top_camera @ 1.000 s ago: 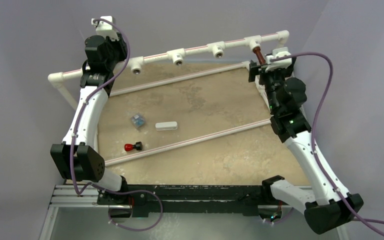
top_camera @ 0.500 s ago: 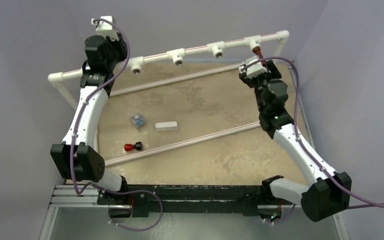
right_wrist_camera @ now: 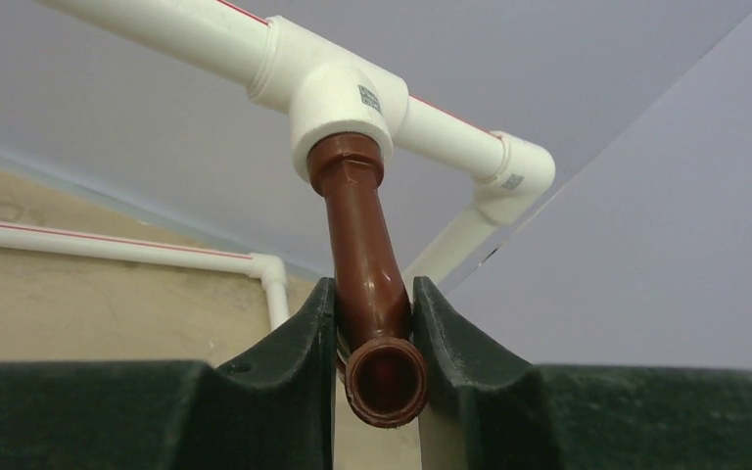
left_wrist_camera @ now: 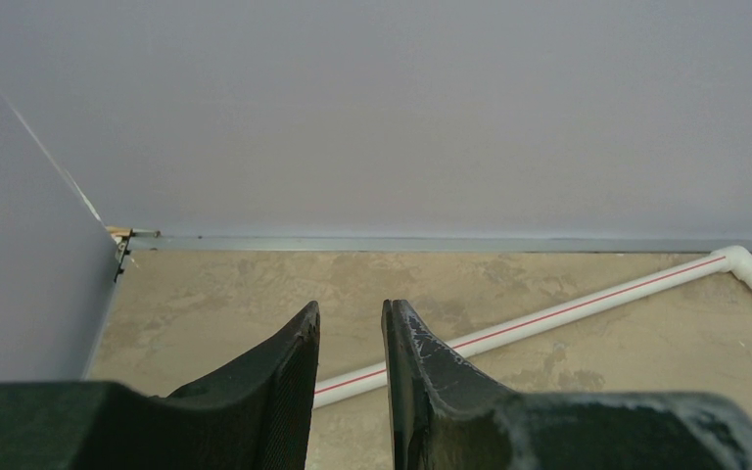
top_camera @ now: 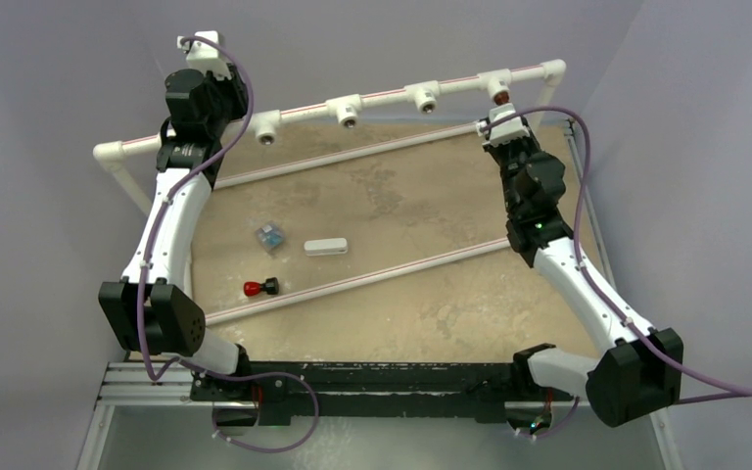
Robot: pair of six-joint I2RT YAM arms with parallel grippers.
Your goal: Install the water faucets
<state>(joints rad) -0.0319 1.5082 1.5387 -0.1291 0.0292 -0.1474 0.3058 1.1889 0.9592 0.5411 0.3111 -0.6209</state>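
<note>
As the right gripper [right_wrist_camera: 373, 294] pinched the faucet [right_wrist_camera: 357, 225] at the end tee [right_wrist_camera: 338, 93], the left gripper [left_wrist_camera: 351, 318] stood slightly parted near the wall [left_wrist_camera: 372, 117].

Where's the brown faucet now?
Far right in the top view: the faucet sits in the rightmost tee fitting of the back pipe, gripped by the right gripper.

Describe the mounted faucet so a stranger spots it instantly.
Follow the white pipe rail at the back to its rightmost tee. The brown faucet hangs from it, clamped by the right end effector; the other three tees are empty.
</note>
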